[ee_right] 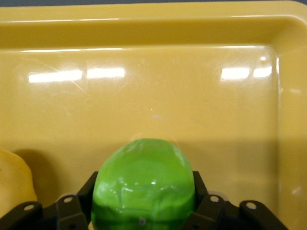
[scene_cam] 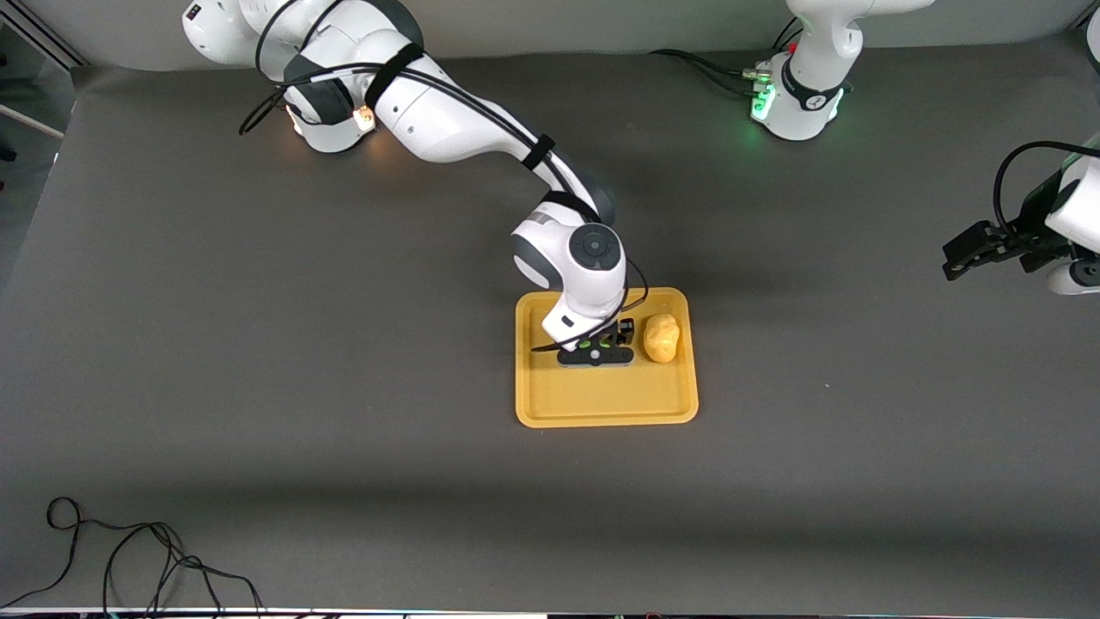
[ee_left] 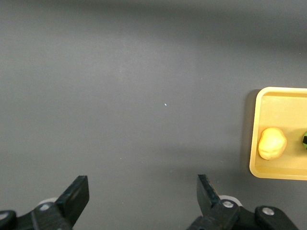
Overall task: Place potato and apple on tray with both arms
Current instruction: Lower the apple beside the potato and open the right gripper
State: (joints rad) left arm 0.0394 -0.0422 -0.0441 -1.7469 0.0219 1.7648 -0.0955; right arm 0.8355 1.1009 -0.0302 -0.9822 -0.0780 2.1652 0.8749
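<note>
Fingers [ee_right: 72, 206] of the right gripper [scene_cam: 595, 347] are clamped on the apple [ee_right: 144, 184], low over the tray [scene_cam: 601, 408] (can't tell if the apple touches the floor). Potato [scene_cam: 662, 337] lies on the tray just beside it, toward the left arm's end. Left gripper [ee_left: 141, 203] is spread wide with nothing in it, waiting over bare table [ee_left: 120, 96] well apart from the tray.

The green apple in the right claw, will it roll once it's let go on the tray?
Probably a little: the apple looks round and glossy, and the tray floor is smooth. The raised rim and the potato beside it should likely stop it. It looks rigid between the right claw fingers.
</note>
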